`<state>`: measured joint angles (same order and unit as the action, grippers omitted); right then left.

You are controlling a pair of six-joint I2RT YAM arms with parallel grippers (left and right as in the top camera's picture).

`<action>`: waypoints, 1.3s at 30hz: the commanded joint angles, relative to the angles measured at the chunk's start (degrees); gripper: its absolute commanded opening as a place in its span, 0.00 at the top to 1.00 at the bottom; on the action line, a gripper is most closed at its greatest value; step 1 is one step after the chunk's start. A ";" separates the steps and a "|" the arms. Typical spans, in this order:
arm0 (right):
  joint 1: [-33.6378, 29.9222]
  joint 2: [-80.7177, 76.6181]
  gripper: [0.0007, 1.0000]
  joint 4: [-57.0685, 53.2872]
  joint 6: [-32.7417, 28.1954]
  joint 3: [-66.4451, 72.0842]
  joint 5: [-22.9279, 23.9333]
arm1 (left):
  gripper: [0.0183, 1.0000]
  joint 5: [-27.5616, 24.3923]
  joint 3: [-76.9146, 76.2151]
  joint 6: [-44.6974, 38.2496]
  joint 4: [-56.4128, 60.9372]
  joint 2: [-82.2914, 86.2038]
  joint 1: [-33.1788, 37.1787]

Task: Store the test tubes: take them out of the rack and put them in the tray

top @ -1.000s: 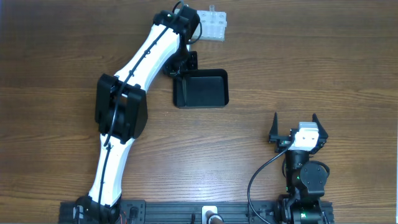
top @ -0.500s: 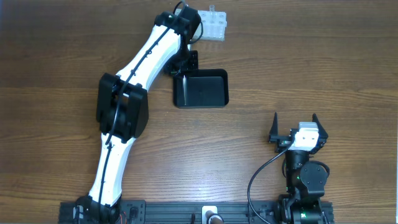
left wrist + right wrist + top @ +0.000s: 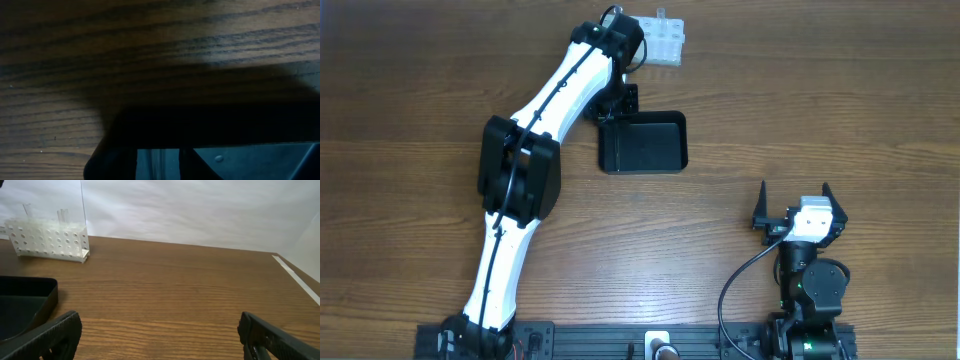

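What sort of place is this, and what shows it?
Probably a robotics lab bench: left arm and right arm stand at a wooden table holding a test-tube rack and black tray.

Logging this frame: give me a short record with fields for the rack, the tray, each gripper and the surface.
rack: white test tube rack at the table's far side, beyond the tray and apart from it
tubes: clear test tubes stand upright in the rack
tray: black tray near the middle of the table
left gripper: at the tray's far left corner
right gripper: open, holding nothing, close to its own base and well away from the tray
surface: wooden table
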<state>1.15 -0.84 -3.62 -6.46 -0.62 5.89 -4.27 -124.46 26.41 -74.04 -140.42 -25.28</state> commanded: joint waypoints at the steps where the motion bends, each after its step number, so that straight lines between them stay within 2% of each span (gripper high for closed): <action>1: -0.42 0.55 0.01 -0.24 -0.02 0.31 -0.44 | 0.69 2.36 -1.99 -0.68 0.15 4.57 -0.68; 8: -0.42 0.55 0.01 -0.24 -0.02 0.31 -0.44 | 0.59 14.67 -10.29 -1.03 2.58 8.85 -0.63; 13: -0.42 0.55 0.01 -0.24 -0.02 0.31 -0.44 | 0.50 17.05 -12.39 -8.22 12.79 8.85 -0.28; 17: -0.42 0.55 0.01 -0.24 -0.02 0.31 -0.44 | 0.43 19.28 -12.39 -9.77 20.31 8.39 0.48; 23: -0.42 0.55 0.01 -0.24 -0.02 0.31 -0.44 | 0.35 19.54 -12.37 -9.77 26.93 6.47 2.32; 29: -0.42 0.55 0.01 -0.24 -0.02 0.31 -0.44 | 0.34 18.69 -12.37 -12.85 31.10 3.89 2.58; 39: -0.42 0.55 0.01 -0.24 -0.02 0.31 -0.44 | 0.27 15.87 -12.37 -12.76 35.12 -0.02 2.58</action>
<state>1.15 -0.84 -3.62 -6.46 -0.62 5.89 12.62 -136.62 14.50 -39.53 -139.09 -22.79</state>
